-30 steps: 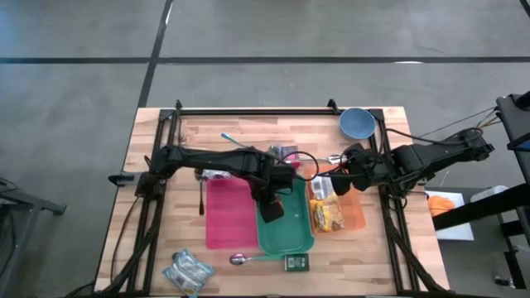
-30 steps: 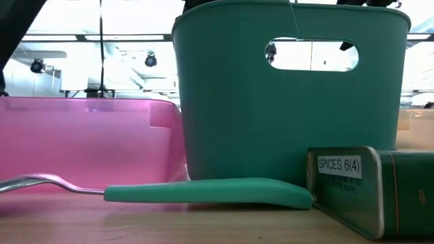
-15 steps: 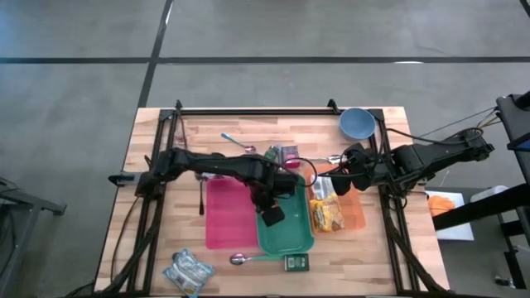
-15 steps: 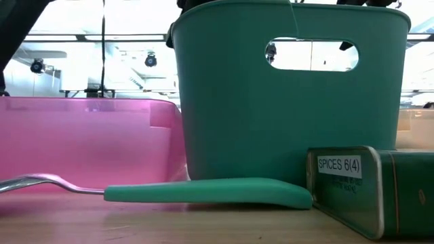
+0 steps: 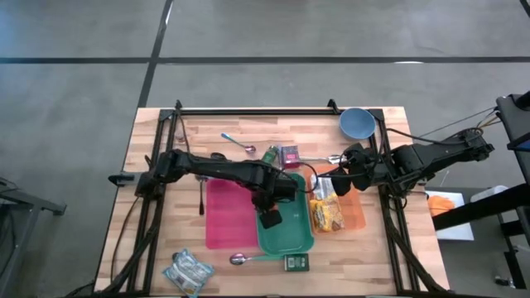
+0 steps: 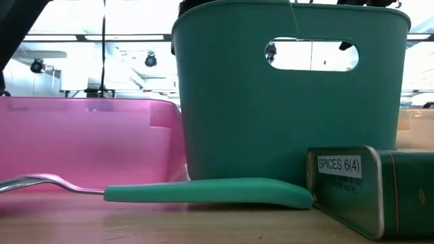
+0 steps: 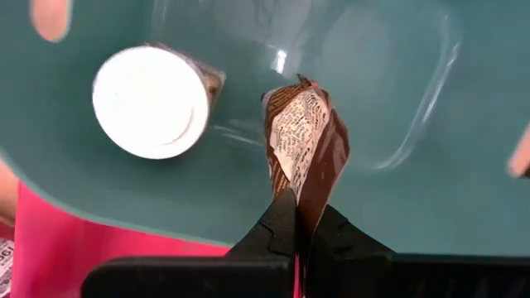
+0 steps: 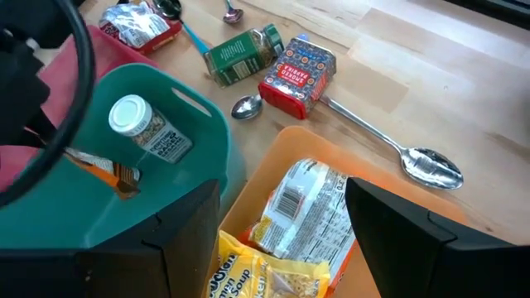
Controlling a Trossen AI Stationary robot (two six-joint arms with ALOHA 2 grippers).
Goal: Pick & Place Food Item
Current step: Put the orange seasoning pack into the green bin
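While gripping the brown packet [image 7: 302, 153], left hand [image 7: 296, 223] moved down.

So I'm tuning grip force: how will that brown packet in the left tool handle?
The brown packet looks like thin crinkled wrapper, so probably floppy and light. It hangs from the left tool by one pinched end, so it may sway, and should drop limply into the green bin.
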